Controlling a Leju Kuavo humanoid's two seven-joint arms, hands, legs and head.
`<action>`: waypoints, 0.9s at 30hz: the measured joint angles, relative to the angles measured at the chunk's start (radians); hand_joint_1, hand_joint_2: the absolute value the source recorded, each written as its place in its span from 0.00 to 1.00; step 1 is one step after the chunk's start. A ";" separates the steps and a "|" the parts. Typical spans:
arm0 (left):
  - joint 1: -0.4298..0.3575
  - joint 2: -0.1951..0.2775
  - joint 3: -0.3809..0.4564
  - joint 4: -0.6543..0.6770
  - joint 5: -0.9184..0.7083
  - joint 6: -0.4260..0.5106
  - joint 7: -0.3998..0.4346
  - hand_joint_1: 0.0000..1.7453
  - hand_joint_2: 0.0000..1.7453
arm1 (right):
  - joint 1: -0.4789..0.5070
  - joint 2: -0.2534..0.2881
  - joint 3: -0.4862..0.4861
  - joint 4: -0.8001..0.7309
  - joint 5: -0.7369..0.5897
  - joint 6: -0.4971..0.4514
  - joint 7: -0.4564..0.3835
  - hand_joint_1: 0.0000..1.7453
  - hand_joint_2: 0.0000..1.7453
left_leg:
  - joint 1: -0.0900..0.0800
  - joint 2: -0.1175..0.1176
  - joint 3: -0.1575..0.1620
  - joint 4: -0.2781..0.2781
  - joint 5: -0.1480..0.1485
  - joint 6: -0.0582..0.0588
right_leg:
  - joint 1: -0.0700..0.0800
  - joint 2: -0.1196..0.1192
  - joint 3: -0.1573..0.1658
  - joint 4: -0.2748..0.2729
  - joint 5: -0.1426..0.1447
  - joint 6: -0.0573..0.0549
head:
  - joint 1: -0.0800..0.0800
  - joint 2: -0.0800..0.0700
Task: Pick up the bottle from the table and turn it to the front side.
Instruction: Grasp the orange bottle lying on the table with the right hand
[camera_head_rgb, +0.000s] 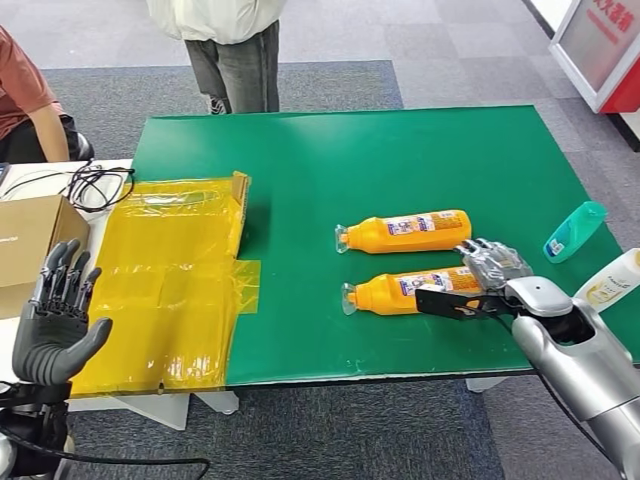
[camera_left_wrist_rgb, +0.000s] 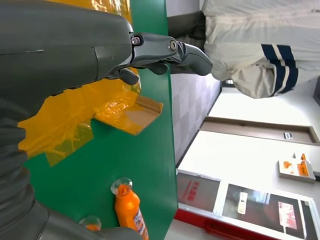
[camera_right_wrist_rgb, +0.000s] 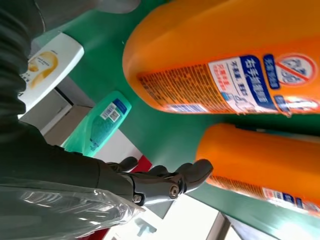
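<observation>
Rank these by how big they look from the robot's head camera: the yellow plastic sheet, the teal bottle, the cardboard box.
1. Yellow plastic sheet, largest by far.
2. Cardboard box, though the picture's edge cuts it off.
3. Teal bottle, smallest.

**Surfaces and finishes**

Near bottle (camera_head_rgb: 411, 290): glossy orange plastic, printed label, clear cap. Table (camera_head_rgb: 362, 150): matt green, smooth top. Yellow film (camera_head_rgb: 170, 290): shiny, crinkled plastic. Right robot hand (camera_head_rgb: 494, 262): dark grey, wrapped in shiny clear plastic; left robot hand (camera_head_rgb: 56, 320): matt dark grey. Cardboard box (camera_head_rgb: 30, 240): dull brown.

Green table (camera_head_rgb: 317, 150) on grey carpet (camera_head_rgb: 324, 430); person (camera_head_rgb: 226, 50) standing behind.
</observation>
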 joint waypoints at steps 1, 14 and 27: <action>0.002 0.000 0.002 -0.001 0.000 -0.001 -0.002 0.00 1.00 | 0.002 -0.001 0.001 0.000 0.001 0.000 -0.001 0.00 1.00 | 0.000 0.000 0.000 0.000 0.000 0.000 | 0.000 0.000 0.000 0.000 0.000 0.000 | 0.000 0.000; 0.002 -0.002 -0.002 -0.007 0.006 -0.017 -0.005 0.00 1.00 | -0.009 0.035 0.031 0.139 -0.022 -0.041 -0.046 0.00 1.00 | 0.000 0.000 0.000 0.000 0.000 0.000 | 0.000 0.000 0.000 0.000 0.000 0.000 | 0.000 0.000; -0.010 0.000 -0.034 -0.016 0.006 -0.029 -0.013 0.00 1.00 | -0.028 0.087 0.033 0.245 -0.029 -0.094 -0.073 1.00 1.00 | 0.000 0.000 0.000 0.000 0.000 0.000 | 0.000 0.000 0.000 0.000 0.000 0.000 | 0.000 0.000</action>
